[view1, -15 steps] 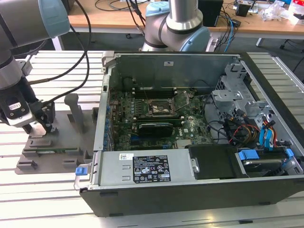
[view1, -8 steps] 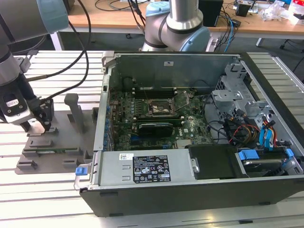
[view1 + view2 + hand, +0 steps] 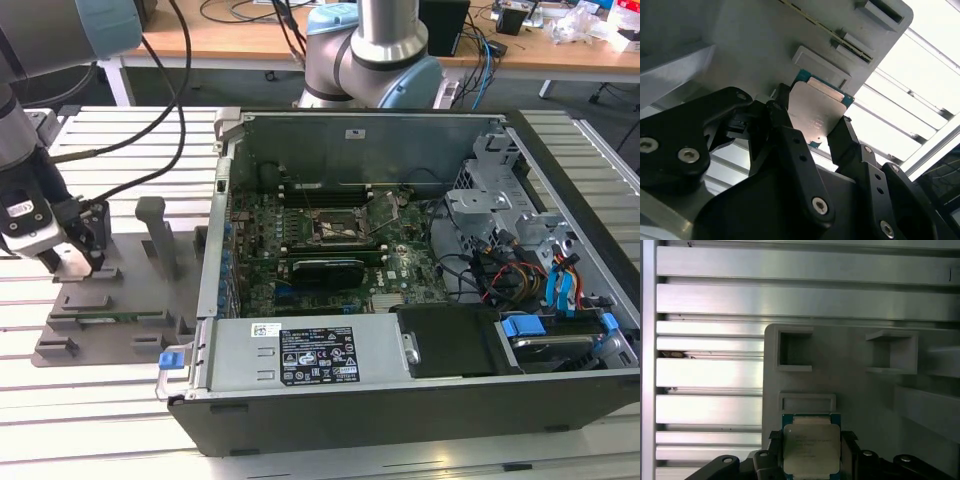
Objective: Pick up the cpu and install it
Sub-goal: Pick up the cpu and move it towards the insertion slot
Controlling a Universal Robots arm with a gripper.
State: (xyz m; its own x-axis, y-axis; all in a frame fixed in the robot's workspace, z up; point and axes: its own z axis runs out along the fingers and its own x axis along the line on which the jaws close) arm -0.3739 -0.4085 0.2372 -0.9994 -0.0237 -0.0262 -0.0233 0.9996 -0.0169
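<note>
While pick step is in hand, black gripper (image 3: 813,116) pinches small silver-topped square cpu (image 3: 811,447) by opposite edges.
Cpu at grey plastic fixture plate (image 3: 860,395) near slatted metal table (image 3: 710,372) edge; install likely needs a level, squared carry.

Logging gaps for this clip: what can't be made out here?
cpu: one edge is hidden behind a finger in the second wrist view; its underside faces away.
Whether it clears the grey fixture: unclear in both wrist views.
motherboard socket: too small in the exterior view to tell its contents.
</note>
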